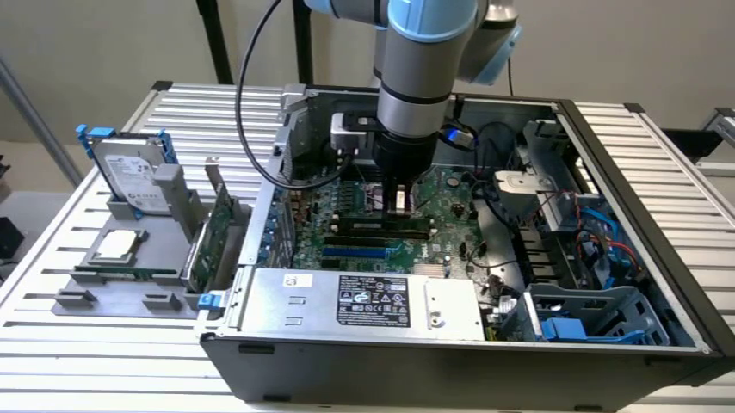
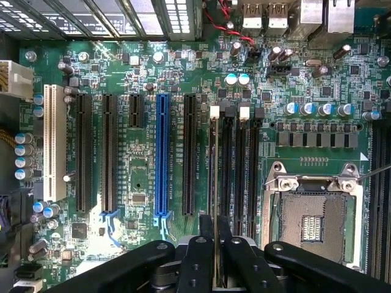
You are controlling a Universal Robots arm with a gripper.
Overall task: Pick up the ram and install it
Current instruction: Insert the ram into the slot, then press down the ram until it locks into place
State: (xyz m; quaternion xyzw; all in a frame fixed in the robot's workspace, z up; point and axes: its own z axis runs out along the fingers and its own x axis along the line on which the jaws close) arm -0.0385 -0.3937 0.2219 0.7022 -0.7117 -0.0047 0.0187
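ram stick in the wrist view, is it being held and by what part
The gripper pinches the ram by its flat faces, one end sticking out past the fingertips.

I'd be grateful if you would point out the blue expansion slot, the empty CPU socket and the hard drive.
Blue slot [image 2: 162,152]: wrist view, middle of its length.
CPU socket [image 2: 311,224]: wrist view, central contact area.
Hard drive [image 1: 133,178]: exterior view, labelled face.
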